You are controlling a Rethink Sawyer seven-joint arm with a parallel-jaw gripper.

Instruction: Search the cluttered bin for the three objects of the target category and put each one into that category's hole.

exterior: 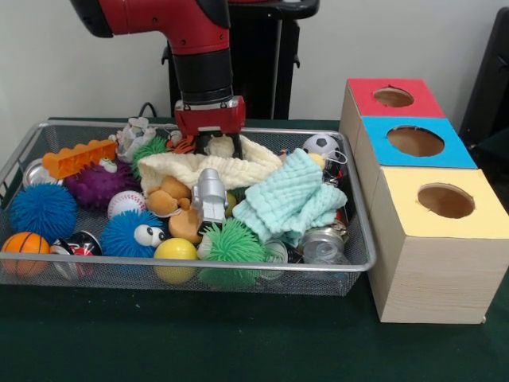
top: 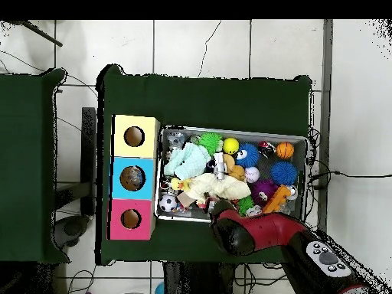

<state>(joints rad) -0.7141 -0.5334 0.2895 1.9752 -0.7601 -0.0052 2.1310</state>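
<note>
Lying at the bin's (exterior: 362, 267) front right corner by the rim, a clear crumpled bottle (exterior: 324, 251) sits partly under the mint cloth (exterior: 290, 199). Blue-topped hole (exterior: 415, 141) is just beside the bin, unobstructed. Gripper (exterior: 219, 148) is over the far rim, apparently pinching the cream cloth (exterior: 211, 169); fingers mostly hidden.

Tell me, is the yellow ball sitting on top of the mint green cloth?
No, the yellow ball lies by the bin's near rim, beside the blue googly-eyed ball, apart from the mint green cloth.
</note>
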